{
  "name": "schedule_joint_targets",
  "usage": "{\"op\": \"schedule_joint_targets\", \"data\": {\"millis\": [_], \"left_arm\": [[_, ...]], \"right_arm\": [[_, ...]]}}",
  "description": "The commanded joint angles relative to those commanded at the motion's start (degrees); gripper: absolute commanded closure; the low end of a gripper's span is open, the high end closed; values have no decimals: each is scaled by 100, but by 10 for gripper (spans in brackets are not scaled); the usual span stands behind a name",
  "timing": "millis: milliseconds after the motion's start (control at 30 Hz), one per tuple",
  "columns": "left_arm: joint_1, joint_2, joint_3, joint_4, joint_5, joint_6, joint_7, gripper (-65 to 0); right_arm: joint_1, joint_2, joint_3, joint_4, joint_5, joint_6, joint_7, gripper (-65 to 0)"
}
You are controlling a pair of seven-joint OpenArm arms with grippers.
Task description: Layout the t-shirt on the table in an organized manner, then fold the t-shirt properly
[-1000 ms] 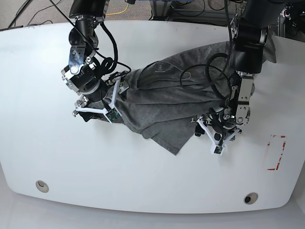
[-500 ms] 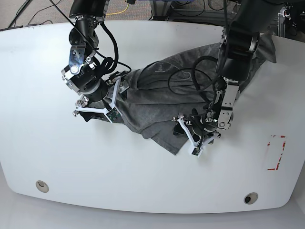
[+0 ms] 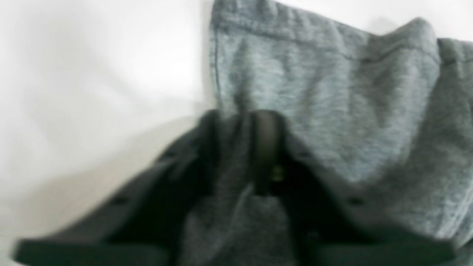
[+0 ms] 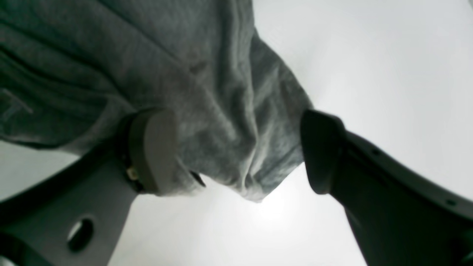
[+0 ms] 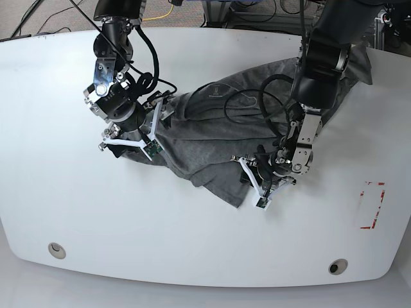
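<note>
The dark grey t-shirt (image 5: 212,128) lies crumpled and bunched across the middle of the white table (image 5: 128,224). My left gripper (image 5: 253,174) is at the shirt's lower front corner. In the left wrist view, this left gripper (image 3: 238,144) is shut on a fold of t-shirt (image 3: 332,92) near its stitched hem. My right gripper (image 5: 128,138) sits at the shirt's left edge. In the right wrist view, the right gripper (image 4: 236,151) is open, and t-shirt (image 4: 147,55) lying on the table shows between and beneath its spread fingers.
A red-tape rectangle (image 5: 371,205) marks the table at the right. Grommet holes sit near the front edge at the left (image 5: 56,249) and right (image 5: 338,265). Black arm cables (image 5: 247,106) trail over the shirt. Both arms lean in from the far side.
My left arm has swung left along the shirt's front edge to its lower corner. My right gripper has shifted slightly up at the shirt's left edge.
</note>
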Motion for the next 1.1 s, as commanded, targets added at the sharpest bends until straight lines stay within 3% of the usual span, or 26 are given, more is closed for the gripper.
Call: {"op": "schedule_joint_targets", "data": {"millis": [100,500,800,1100], "left_arm": [[9,-88,0,0,0,0,0,-8],[0,-624,-79,0,-18,0,-9,-7],[167,-1204,-1037,0,-9,0,-9,-7],[554,-1881,-1732,35,-26,0,-18,-8]], "right_arm": [[0,0,53,-9,0,0,0,-496],[35,-79,905,-9,62,0,9,-496],[-132,-97,932,-9,62,0,0,-496],[-220,-571,923,-9,70,0,-26,-498]]}}
